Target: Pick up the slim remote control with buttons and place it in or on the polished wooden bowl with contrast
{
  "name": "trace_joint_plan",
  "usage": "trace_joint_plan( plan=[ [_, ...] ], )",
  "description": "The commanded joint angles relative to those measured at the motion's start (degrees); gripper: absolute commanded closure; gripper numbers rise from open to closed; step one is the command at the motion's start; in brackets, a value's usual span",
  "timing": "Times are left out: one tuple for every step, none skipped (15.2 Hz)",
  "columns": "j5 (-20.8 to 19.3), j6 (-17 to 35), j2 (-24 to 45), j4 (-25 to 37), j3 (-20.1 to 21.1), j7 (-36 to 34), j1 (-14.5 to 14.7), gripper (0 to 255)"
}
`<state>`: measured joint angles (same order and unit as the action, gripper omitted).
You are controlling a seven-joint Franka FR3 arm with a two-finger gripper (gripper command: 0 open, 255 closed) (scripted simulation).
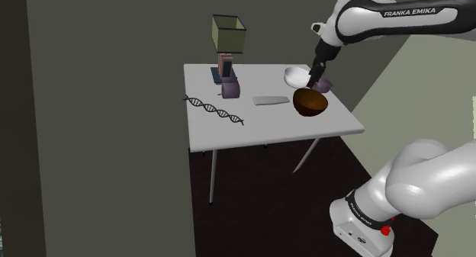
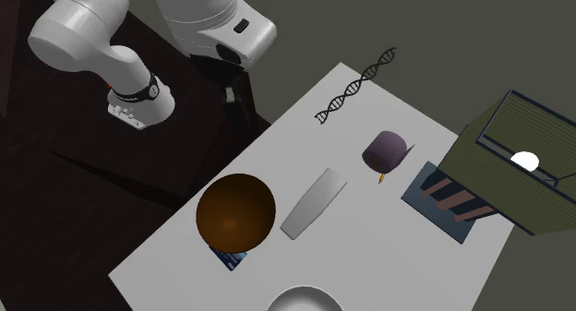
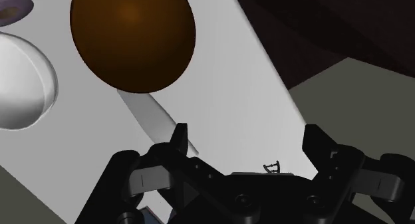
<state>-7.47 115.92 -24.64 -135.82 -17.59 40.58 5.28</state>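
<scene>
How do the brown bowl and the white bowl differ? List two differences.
The brown bowl is dark brown; the white bowl is plain white. The brown bowl sits right beside the slim grey remote; the white bowl lies farther from it, beyond the brown bowl in the shoulder view. Both are round and rest on the white table.

one counter (image 1: 267, 130) holds one brown bowl (image 1: 310, 102), one white bowl (image 1: 294, 75), one grey remote (image 1: 271, 101), one dna helix (image 1: 213, 109), one lamp (image 1: 229, 34), two purple objects (image 1: 229, 88) (image 1: 326, 85).

Arm (image 1: 397, 19) extended, hand (image 3: 247, 137) pointing down, fingers (image 3: 179, 139) apart, empty.
</scene>
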Motion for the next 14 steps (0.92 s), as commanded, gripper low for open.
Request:
trace_joint_plan(
  plan=[
    [0.48, 3.07, 4.09, 0.78, -2.11, 4.68, 0.73, 0],
    [0.96, 4.43, 6.27, 1.42, -3.06, 6.94, 1.16, 0],
    [1.57, 5.73, 8.52, 2.14, -3.96, 9.25, 1.57, 0],
    [2.31, 6.98, 10.82, 2.95, -4.80, 11.60, 1.98, 0],
    [3.18, 8.17, 13.18, 3.84, -5.57, 14.01, 2.34, 0],
    [4.19, 9.29, 15.58, 4.82, -6.25, 16.47, 2.66, 0],
    [5.31, 10.33, 18.03, 5.87, -6.86, 18.96, 2.95, 0],
    [6.54, 11.28, 20.51, 7.01, -7.35, 21.49, 3.16, 0],
    [7.87, 12.15, 23.02, 8.23, -7.67, 24.04, 3.23, 0],
    [9.25, 12.93, 25.55, 9.52, -7.86, 26.58, 3.21, 0],
    [10.66, 13.61, 28.08, 10.90, -7.89, 29.09, 3.06, 0],
    [12.07, 14.21, 30.61, 12.35, -7.82, 31.56, 2.84, 0],
    [13.44, 14.72, 33.12, 13.88, -7.59, 33.95, 2.50, 0],
    [14.73, 15.14, 35.61, 15.48, -7.21, 36.25, 2.03, 0]
  ],
)
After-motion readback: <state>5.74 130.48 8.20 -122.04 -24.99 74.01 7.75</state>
